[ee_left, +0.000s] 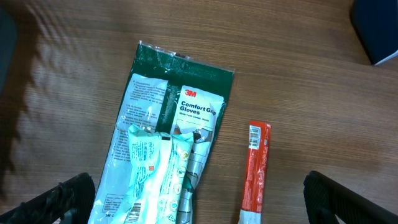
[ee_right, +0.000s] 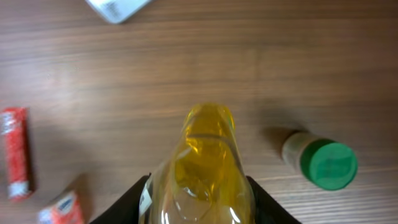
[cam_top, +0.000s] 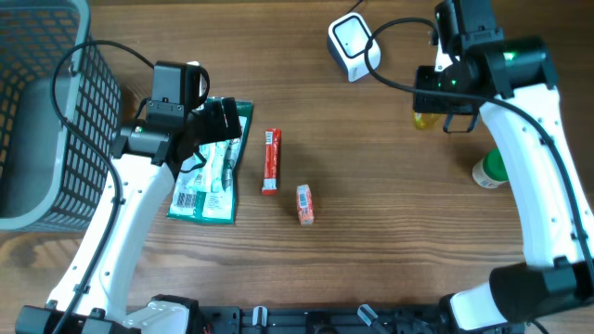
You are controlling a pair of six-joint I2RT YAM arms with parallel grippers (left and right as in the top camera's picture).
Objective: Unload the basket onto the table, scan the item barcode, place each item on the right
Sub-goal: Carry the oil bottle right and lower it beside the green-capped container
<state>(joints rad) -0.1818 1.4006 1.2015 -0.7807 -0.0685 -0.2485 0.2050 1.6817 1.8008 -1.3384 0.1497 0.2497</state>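
Overhead looks straight down over the whole tabletop [cam_top: 371,260]. Both wrist cameras face down, much closer; each shares the red stick [ee_left: 255,173] with overhead.

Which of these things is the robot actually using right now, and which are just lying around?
In use: yellow bottle in the right tool.
Lying about: gloves pack, red stick, orange packet, green-capped jar, basket, white scanner.

Grey basket [cam_top: 88,102] left; gloves pack [cam_top: 209,190], red tube [cam_top: 271,160], green-lidded jar [cam_top: 489,170].
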